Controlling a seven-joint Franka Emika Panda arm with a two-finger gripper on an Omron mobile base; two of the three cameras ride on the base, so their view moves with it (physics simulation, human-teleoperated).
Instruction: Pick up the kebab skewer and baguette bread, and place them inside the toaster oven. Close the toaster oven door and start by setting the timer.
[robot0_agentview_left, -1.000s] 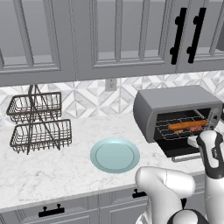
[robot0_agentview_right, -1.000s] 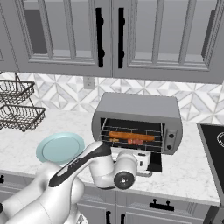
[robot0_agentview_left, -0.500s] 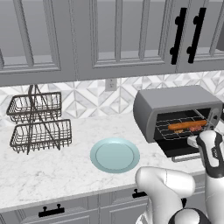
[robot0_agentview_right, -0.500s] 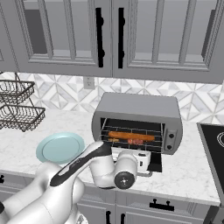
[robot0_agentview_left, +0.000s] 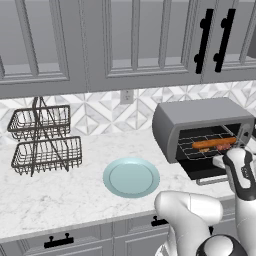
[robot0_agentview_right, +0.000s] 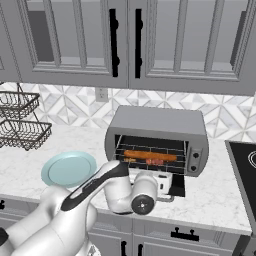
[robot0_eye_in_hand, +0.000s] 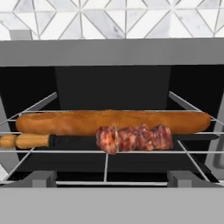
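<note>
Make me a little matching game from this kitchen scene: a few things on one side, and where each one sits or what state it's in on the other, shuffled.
Things:
1. long orange-brown baguette bread
2. kebab skewer with reddish meat chunks
3. round pale blue plate
4. dark glass toaster oven door

Places or states:
A. bare, on the marble counter
B. on the wire rack, towards the back
C. folded down, open
D. on the wire rack, in front of the loaf

Pairs: 1-B, 2-D, 3-A, 4-C

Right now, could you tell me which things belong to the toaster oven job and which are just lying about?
Job: baguette bread, kebab skewer, toaster oven, toaster oven door.
Lying about: pale blue plate, wire basket rack.
</note>
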